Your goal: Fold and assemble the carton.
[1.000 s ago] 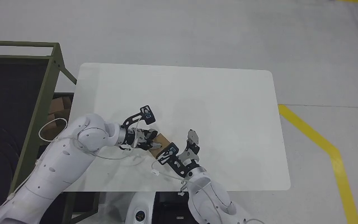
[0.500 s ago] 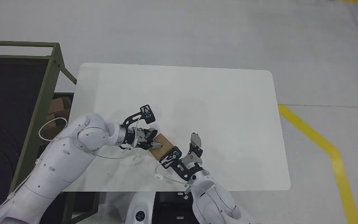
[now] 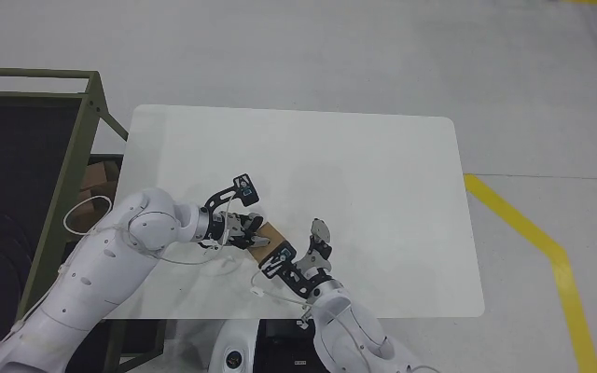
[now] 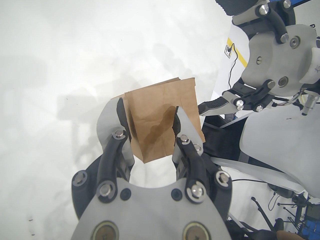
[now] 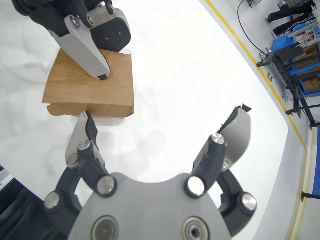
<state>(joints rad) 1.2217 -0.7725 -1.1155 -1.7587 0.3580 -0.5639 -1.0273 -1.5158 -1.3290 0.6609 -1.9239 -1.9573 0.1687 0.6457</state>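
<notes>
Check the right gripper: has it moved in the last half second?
Yes, slightly: in the top view the right gripper has shifted toward the carton, away from the right-hand edge of the table.

A factory-style workshop: a smooth pale grey floor marked with a yellow painted line, blue plastic crates and brown cardboard boxes on a black metal rack, and an olive-green metal frame trolley.

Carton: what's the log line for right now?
carton: brown, held | left gripper: shut on carton | right gripper: open, beside carton
</notes>
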